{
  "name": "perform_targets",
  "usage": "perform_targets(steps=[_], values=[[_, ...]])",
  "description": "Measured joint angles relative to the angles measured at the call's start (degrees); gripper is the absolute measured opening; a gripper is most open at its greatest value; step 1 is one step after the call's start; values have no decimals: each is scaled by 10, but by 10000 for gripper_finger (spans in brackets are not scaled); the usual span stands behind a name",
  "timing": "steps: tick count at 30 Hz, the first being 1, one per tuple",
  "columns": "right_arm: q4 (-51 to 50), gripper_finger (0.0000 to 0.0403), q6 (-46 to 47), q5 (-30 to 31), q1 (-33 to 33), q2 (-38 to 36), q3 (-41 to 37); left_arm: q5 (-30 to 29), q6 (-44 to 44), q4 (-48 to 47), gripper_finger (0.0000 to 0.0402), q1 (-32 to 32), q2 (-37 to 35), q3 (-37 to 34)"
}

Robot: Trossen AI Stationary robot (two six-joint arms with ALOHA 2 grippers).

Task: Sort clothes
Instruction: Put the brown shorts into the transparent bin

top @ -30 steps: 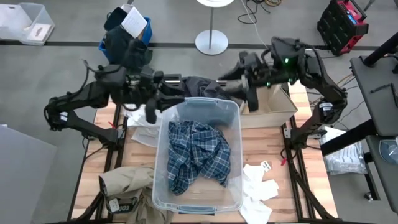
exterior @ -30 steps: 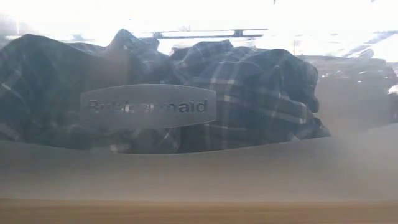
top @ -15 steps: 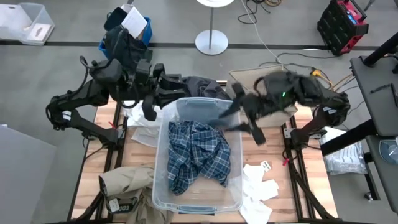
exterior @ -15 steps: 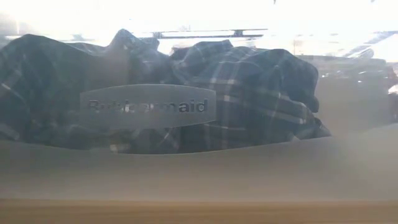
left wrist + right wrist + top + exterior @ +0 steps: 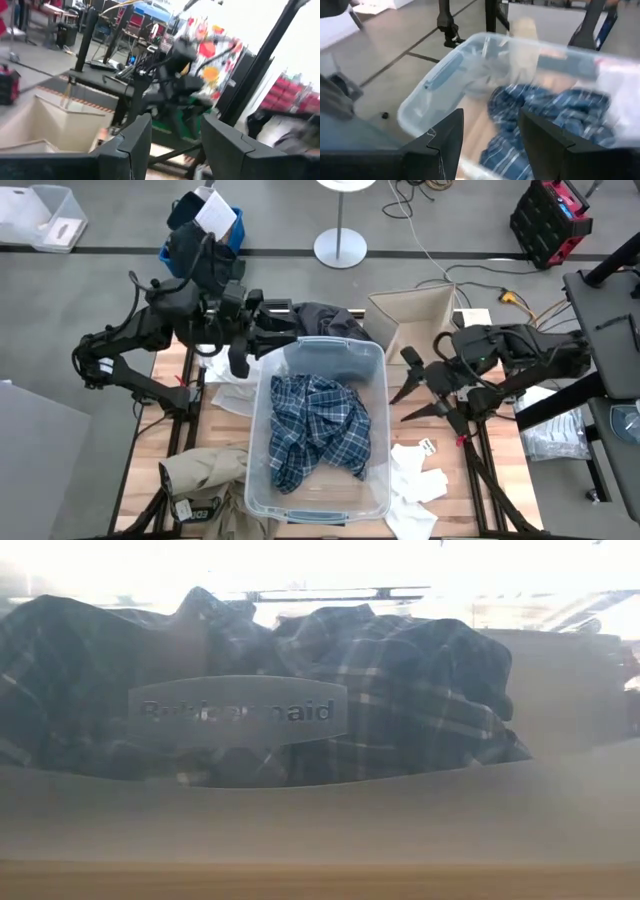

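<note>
A blue-and-white plaid shirt [image 5: 318,430] lies heaped in a clear plastic bin [image 5: 258,480] and shows through its wall in the low view [image 5: 400,680]. A dark grey piece [image 5: 325,320] lies by the bin's far edge. A tan khaki piece [image 5: 205,470] lies at the near left. Small white pieces [image 5: 415,475] lie at the near right. My left gripper [image 5: 283,330] is open and empty at the bin's far left corner, beside the grey piece. My right gripper [image 5: 397,410] is open and empty just right of the bin, facing the shirt [image 5: 555,115].
An open cardboard box [image 5: 425,320] stands at the far right of the table. Another white piece [image 5: 235,385] lies left of the bin. A dark bundle with a blue bag [image 5: 200,235] sits on the floor beyond the table's far left.
My right gripper has swung from the grey piece at the bin's far edge toward the table's right and near side, and now hangs beside the bin's right wall. My left gripper has barely moved.
</note>
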Motion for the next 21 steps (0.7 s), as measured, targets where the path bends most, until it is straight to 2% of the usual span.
perform_targets(steps=[4,8,14,21], values=[[-8,179,22,-7,12,-45,-57,-6,-38,28,151,0,0,0],[-6,173,32,0,12,-92,-80,-6,-52,58,151,0,3,0],[-26,167,58,112,12,-151,-81,-3,-51,57,151,0,3,0],[-95,180,132,148,12,-187,-81,5,-74,54,151,-4,3,0]])
